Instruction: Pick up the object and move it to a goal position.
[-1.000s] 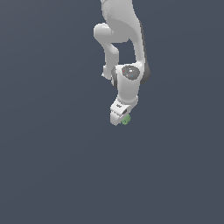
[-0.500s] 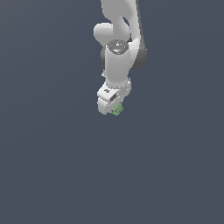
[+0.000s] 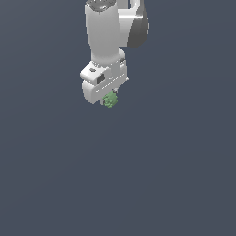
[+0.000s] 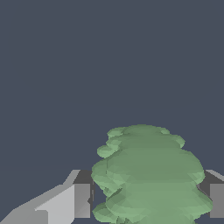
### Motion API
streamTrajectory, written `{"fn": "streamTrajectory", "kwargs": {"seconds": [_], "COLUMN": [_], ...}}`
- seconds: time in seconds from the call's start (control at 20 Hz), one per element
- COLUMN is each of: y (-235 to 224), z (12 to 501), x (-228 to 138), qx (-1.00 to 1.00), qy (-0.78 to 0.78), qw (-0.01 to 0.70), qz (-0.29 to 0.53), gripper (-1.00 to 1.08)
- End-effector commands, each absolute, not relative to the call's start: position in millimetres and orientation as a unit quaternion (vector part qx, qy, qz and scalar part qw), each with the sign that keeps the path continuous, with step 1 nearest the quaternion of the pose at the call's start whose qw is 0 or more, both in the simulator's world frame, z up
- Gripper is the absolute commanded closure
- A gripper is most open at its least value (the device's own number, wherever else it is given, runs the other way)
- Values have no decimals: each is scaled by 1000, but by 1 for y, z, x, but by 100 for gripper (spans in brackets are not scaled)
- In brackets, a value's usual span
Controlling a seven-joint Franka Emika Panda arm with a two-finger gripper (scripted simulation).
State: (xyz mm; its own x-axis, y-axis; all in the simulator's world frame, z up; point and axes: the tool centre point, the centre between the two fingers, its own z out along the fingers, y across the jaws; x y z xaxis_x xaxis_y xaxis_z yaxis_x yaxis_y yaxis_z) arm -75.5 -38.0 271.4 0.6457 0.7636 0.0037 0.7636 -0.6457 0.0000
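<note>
The object is a small green bumpy lump (image 3: 110, 100), seen just under the white gripper (image 3: 108, 97) in the exterior view. The gripper is shut on it and holds it up off the dark grey floor. In the wrist view the green lump (image 4: 151, 175) fills the space between the two fingers (image 4: 82, 199), which press on it from either side. Most of each finger is hidden by the hand in the exterior view.
The white arm (image 3: 107, 32) comes down from the top of the exterior view. The dark grey floor (image 3: 175, 175) spreads all around it with no other object in sight.
The arm has swung toward the exterior view's left and lifted, carrying the green lump with it. The gripper stays shut on the lump.
</note>
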Motion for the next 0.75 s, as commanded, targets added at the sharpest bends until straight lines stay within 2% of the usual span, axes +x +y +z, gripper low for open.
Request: {"fn": "streamTrajectory", "kwargs": {"seconds": [0.0,0.35,0.7], "y": [-50,-72,-80], "z": [292,329,340], "x": [-76,-74,-72], "qx": [-907,-907,-907], "qy": [-421,-421,-421], "qw": [1,1,0], "qz": [-1,0,0], "gripper": [108,108,108]}}
